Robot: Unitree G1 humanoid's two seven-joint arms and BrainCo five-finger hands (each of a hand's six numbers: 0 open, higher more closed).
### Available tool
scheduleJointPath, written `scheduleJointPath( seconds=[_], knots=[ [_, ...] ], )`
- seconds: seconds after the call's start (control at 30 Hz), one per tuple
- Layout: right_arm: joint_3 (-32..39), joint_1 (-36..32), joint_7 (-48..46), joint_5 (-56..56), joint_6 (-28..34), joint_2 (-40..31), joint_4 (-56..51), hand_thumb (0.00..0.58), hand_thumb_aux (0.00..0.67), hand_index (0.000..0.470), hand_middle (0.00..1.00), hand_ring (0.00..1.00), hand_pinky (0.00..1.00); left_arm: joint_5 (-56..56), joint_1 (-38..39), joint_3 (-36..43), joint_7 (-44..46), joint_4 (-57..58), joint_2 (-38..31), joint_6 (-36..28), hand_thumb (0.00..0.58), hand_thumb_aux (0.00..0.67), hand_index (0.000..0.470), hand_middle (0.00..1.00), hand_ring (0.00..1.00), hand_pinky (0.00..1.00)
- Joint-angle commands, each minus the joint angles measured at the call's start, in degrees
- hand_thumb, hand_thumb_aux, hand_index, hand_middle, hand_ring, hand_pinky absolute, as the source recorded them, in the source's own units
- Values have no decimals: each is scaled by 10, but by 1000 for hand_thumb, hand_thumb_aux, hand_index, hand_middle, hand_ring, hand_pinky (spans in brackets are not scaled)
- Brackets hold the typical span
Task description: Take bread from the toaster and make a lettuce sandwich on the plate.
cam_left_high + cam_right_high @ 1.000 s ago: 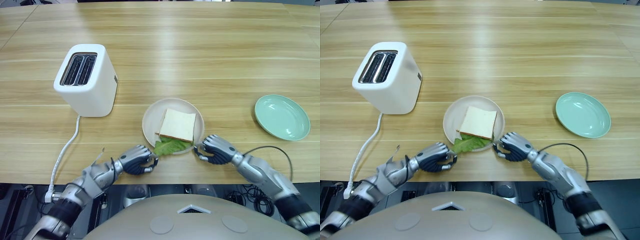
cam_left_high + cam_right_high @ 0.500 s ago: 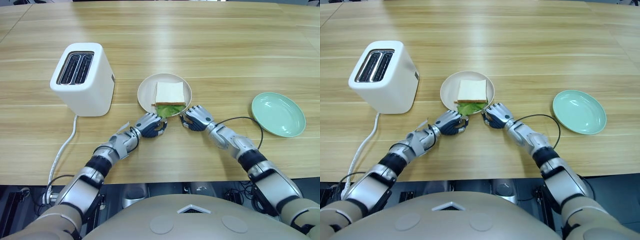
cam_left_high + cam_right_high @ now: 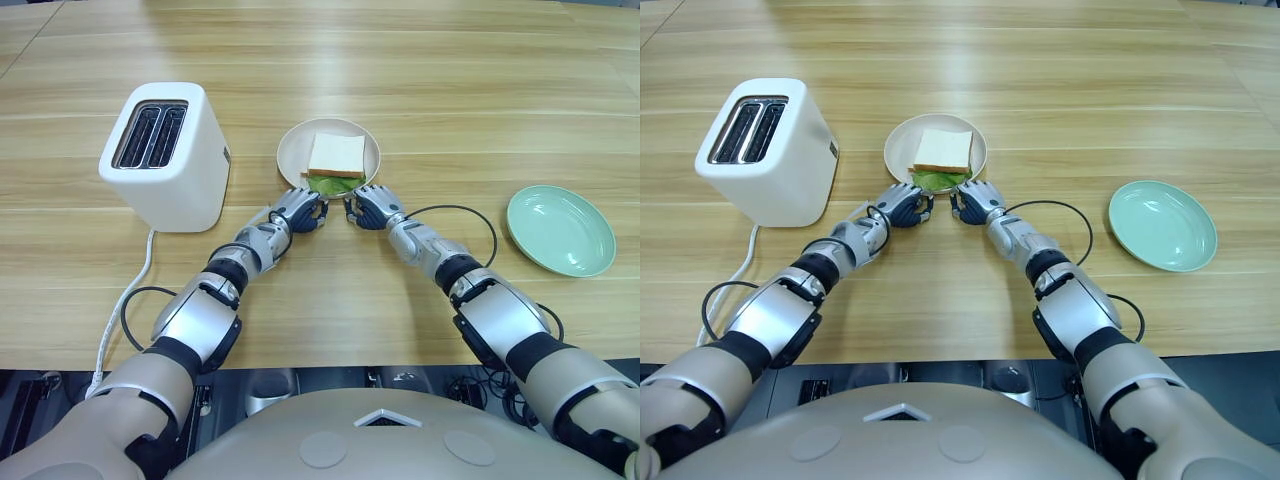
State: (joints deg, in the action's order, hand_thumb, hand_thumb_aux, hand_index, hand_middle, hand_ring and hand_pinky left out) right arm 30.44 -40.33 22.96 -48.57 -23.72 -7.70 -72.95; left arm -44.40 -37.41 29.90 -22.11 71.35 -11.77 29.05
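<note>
On the plate (image 3: 290, 150) rim, curled hands (image 3: 300, 210) (image 3: 368, 207)

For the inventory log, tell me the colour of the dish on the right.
The dish is pale mint green, clearest in the left eye view.

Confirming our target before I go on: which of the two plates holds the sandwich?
The beige plate beside the toaster, carrying bread over lettuce. The green plate lies apart, far to the right.
</note>
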Motion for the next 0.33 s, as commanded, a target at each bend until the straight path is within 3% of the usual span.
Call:
scheduleJointPath(
  seconds=[0.03, 0.07, 0.1, 0.13, 0.17, 0.2, 0.23, 0.27, 0.3, 0.33],
  knots=[
    [8, 24, 6, 14, -29, -5, -9, 580, 670, 460, 1000, 1000, 1000, 55, 44, -23, 20, -12, -2, 100, 580, 670, 460, 1000, 1000, 1000],
    [-3, 34, 9, 32, -64, -8, 2, 580, 670, 460, 1000, 1000, 1000, 89, 62, -41, 33, -32, -1, 151, 580, 670, 460, 1000, 1000, 1000],
    [-22, 47, 9, 60, -106, -11, 15, 553, 525, 361, 1000, 1000, 1000, 124, 84, -58, 43, -60, -2, 203, 559, 541, 372, 1000, 1000, 1000],
    [-41, 60, 10, 88, -142, -17, 28, 553, 525, 361, 1000, 1000, 1000, 161, 106, -73, 59, -88, -2, 249, 559, 541, 372, 1000, 1000, 1000],
    [-59, 73, 15, 112, -174, -25, 44, 0, 0, 0, 0, 0, 0, 200, 129, -86, 79, -117, -1, 288, 71, 42, 29, 490, 490, 490],
    [-81, 89, 18, 142, -206, -32, 62, 0, 0, 0, 0, 0, 0, 236, 152, -99, 91, -150, -2, 318, 0, 0, 0, 294, 294, 294],
    [-103, 103, 20, 170, -233, -39, 79, 0, 0, 0, 0, 0, 0, 259, 170, -110, 95, -177, -5, 338, 0, 0, 0, 294, 294, 294],
    [-126, 120, 17, 201, -259, -43, 97, 0, 0, 0, 0, 0, 0, 264, 188, -127, 82, -205, -9, 352, 0, 0, 0, 98, 98, 98],
    [-162, 140, 8, 252, -285, -41, 119, 0, 0, 0, 0, 0, 0, 284, 206, -156, 64, -227, -8, 361, 0, 0, 0, 0, 0, 0],
    [-184, 154, 0, 287, -300, -38, 135, 0, 0, 0, 0, 0, 0, 298, 219, -177, 54, -243, -6, 365, 0, 0, 0, 0, 0, 0]
  ],
)
